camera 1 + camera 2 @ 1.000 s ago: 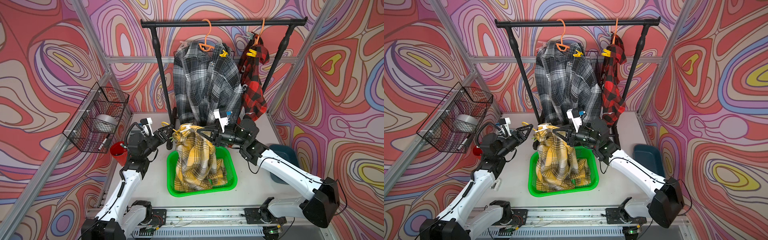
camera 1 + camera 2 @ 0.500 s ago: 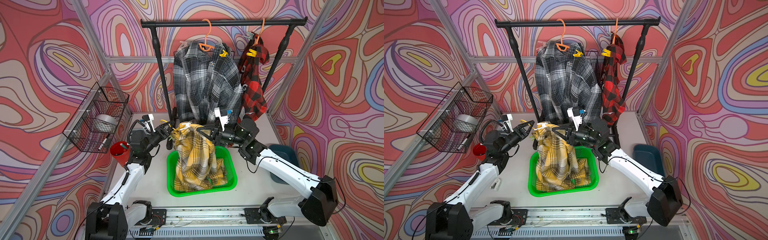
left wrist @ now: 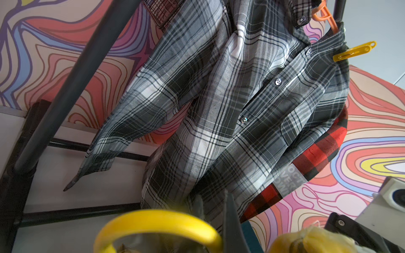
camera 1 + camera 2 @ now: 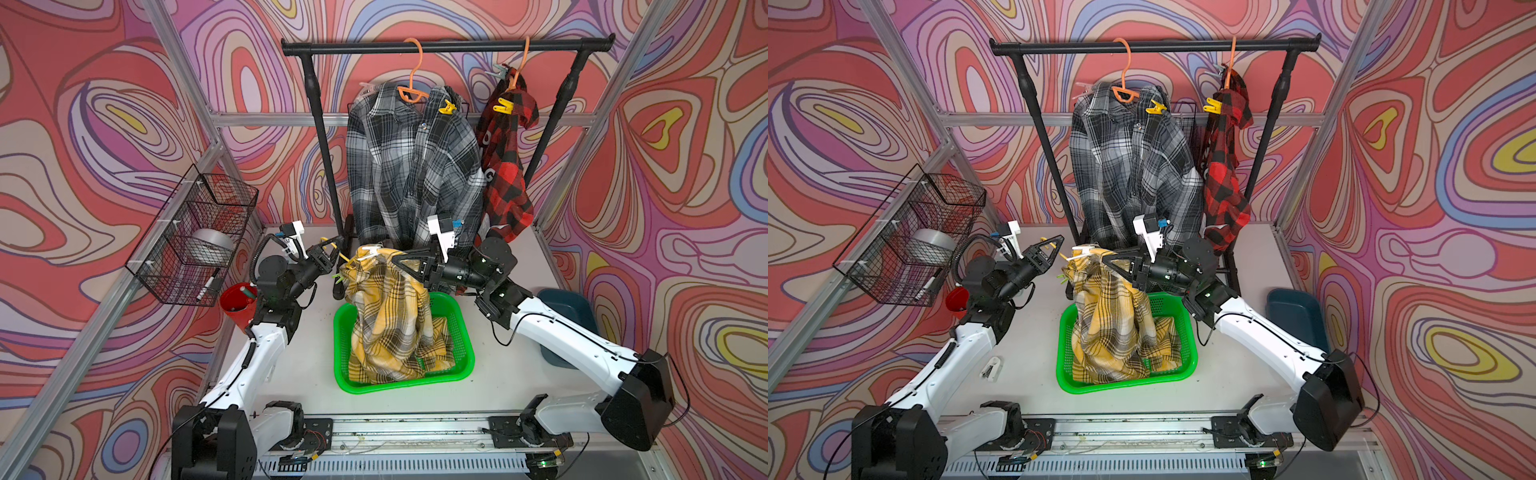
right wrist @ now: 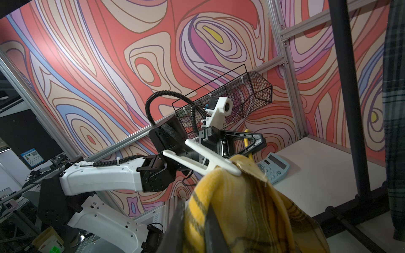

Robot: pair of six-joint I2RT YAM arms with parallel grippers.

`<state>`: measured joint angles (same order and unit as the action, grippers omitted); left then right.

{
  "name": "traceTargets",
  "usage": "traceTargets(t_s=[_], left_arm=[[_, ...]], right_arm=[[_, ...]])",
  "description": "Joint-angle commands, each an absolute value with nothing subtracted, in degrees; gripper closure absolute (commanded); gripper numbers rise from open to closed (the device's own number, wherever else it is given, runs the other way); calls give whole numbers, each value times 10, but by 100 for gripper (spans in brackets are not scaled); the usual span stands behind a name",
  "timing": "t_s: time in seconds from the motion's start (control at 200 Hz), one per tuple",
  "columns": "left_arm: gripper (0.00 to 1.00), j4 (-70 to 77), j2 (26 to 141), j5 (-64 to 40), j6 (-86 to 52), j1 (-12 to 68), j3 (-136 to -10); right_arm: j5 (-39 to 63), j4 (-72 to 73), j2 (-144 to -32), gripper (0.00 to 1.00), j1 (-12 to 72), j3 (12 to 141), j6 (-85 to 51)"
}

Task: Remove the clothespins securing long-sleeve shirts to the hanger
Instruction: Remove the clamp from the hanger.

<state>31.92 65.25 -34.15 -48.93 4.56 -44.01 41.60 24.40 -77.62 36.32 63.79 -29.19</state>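
Clothespin removal, yellow-black shirt: judged the step in hand. Both top views: right gripper (image 4: 395, 261) clamped on the bunched top of the yellow-black shirt (image 4: 390, 324), which hangs into the green basket (image 4: 399, 384) at centre; left gripper (image 4: 1060, 239) closed, apparently on a yellow hanger (image 4: 332, 248); white clothespin (image 4: 1086, 250) clipped to the shirt's top fold, between the two grippers, just right of the left one and touching neither, as far as shows. Far side: grey-black-white shirt (image 4: 411, 166) and red-black shirt (image 4: 505, 174) on the rail (image 4: 457, 45), each bearing a yellow clothespin (image 4: 446, 109). Left wrist view: yellow hanger (image 3: 157, 218) loop blurred, close by the fingers; exact hold not clear. Right wrist view: white clothespin (image 5: 203, 158) bites the yellow fabric, free handles pointing toward the left gripper (image 5: 262, 140). Handling note: hold shirt steady over basket; a freed gripper should squeeze both handles squarely, then draw the pin off along its own length, not sideways.
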Motion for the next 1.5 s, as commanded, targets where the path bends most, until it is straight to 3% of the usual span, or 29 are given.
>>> traceTargets(t_s=[0.0, 0.13, 0.265, 0.3, 0.471, 0.661, 0.997, 1.492], left_arm=[[100, 296, 648, -376, -453, 48, -486], [100, 186, 654, -425, -382, 45, -545], [100, 118, 669, -471, -348, 40, -585], [100, 97, 671, -473, -339, 39, -595], [100, 3, 673, -473, -279, 34, -636], [100, -123, 667, -418, -204, 33, -687], [100, -239, 677, -395, -121, 33, -750], [100, -290, 701, -362, -117, 33, -782]], right_arm=[[404, 203, -769, 99, 361, 640, -273], [386, 122, -758, 81, 361, 654, -229], [348, 39, -734, 40, 361, 668, -179], [335, 12, -730, 33, 361, 676, -167], [281, -96, -715, 24, 361, 704, -111], [271, -148, -692, 23, 361, 705, -68], [396, -280, -687, 26, 361, 790, 60], [389, -231, -761, 30, 385, 860, 38]])
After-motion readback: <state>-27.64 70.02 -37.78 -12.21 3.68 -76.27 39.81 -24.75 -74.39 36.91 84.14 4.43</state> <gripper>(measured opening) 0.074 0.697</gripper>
